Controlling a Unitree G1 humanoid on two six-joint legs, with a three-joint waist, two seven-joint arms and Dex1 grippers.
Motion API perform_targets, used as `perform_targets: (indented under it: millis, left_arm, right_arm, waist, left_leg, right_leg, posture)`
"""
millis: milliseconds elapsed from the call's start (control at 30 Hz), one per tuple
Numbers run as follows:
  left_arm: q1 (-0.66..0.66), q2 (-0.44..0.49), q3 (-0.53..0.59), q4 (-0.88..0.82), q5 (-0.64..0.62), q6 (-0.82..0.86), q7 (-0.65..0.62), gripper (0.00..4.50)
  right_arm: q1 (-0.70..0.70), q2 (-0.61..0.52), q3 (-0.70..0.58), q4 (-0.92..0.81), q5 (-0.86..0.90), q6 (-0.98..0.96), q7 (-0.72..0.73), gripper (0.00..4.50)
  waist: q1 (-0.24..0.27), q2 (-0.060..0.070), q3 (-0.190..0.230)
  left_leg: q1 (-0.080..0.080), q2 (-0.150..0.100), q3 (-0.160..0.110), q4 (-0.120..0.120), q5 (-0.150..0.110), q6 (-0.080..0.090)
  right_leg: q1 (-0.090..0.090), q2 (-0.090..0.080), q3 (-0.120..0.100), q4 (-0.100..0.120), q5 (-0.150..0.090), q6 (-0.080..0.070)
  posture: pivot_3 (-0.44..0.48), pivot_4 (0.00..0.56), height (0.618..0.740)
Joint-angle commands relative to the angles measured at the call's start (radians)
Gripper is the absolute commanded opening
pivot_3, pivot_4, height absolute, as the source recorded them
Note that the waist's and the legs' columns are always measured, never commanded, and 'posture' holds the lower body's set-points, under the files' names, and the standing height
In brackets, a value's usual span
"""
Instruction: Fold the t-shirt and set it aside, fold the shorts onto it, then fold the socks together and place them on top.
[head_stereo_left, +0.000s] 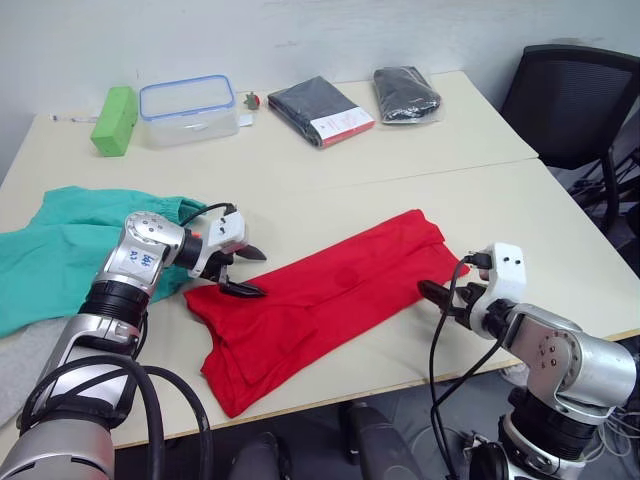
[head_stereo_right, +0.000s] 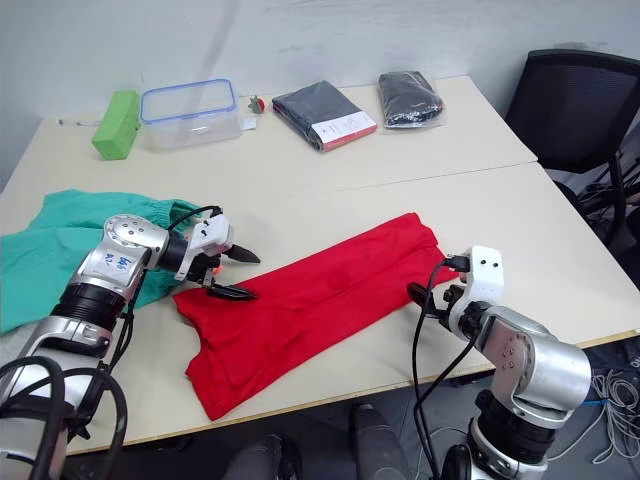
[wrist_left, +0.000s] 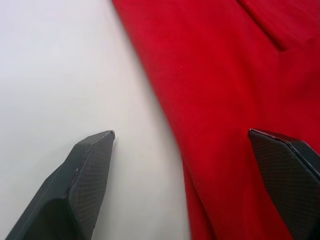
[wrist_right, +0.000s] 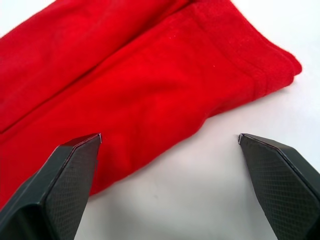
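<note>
The red t-shirt (head_stereo_left: 325, 300) lies on the table as a long strip folded lengthwise, running from front left to back right. My left gripper (head_stereo_left: 262, 273) is open at the strip's left end, one finger over the red cloth and the other over bare table, as the left wrist view shows (wrist_left: 182, 135). My right gripper (head_stereo_left: 432, 295) is open astride the strip's front edge near its right end, low over the table beside the hem (wrist_right: 260, 65). The teal shorts (head_stereo_left: 60, 240) lie spread at the left, partly under my left arm. Light grey socks (head_stereo_left: 22, 365) show at the front left edge.
Along the back of the table (head_stereo_left: 350, 170) stand a green block (head_stereo_left: 114, 120), a clear box with a blue-rimmed lid (head_stereo_left: 187, 110) and two dark packaged garments (head_stereo_left: 320, 110) (head_stereo_left: 405, 93). A black office chair (head_stereo_left: 575, 100) stands at the far right corner.
</note>
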Motion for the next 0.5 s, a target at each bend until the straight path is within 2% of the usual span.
perform_targets:
  millis: [33,167,400,500]
  left_arm:
    - [0.010,-0.002,0.019,-0.018,-0.007,-0.005,-0.023,3.54]
    - [0.020,-0.003,0.025,-0.030,-0.007,-0.001,-0.028,2.30]
    - [0.039,0.002,0.040,-0.067,-0.017,0.015,-0.029,0.01]
    - [0.059,0.007,0.046,-0.098,-0.022,0.030,-0.035,0.00]
  right_arm:
    - [-0.032,0.022,-0.024,0.068,0.036,-0.012,-0.017,4.50]
    - [-0.020,0.003,0.027,0.123,0.046,-0.083,-0.042,3.55]
    - [-0.021,-0.001,0.012,0.162,0.088,-0.108,-0.062,1.04]
    - [-0.024,-0.012,0.013,0.168,0.113,-0.108,-0.060,0.02]
  waist:
    - [-0.001,-0.001,-0.001]
    - [-0.002,-0.006,-0.004]
    - [-0.002,-0.008,-0.005]
    - [-0.002,-0.008,-0.005]
  left_leg:
    - [0.000,0.000,0.000,0.000,0.000,0.001]
    - [0.001,-0.001,0.000,0.000,-0.001,0.003]
    - [0.002,-0.001,0.000,0.000,-0.001,0.005]
    - [0.003,0.000,-0.001,0.000,-0.001,0.005]
  right_leg:
    - [0.000,0.000,0.000,0.000,0.000,0.001]
    - [0.000,-0.001,0.000,-0.003,0.001,0.001]
    - [0.001,-0.002,0.000,0.000,0.001,0.001]
    - [0.001,-0.002,0.000,0.000,0.001,0.001]
  posture:
    - [0.000,0.150,0.740]
    - [0.000,0.150,0.740]
    - [0.000,0.150,0.740]
    - [0.000,0.150,0.740]
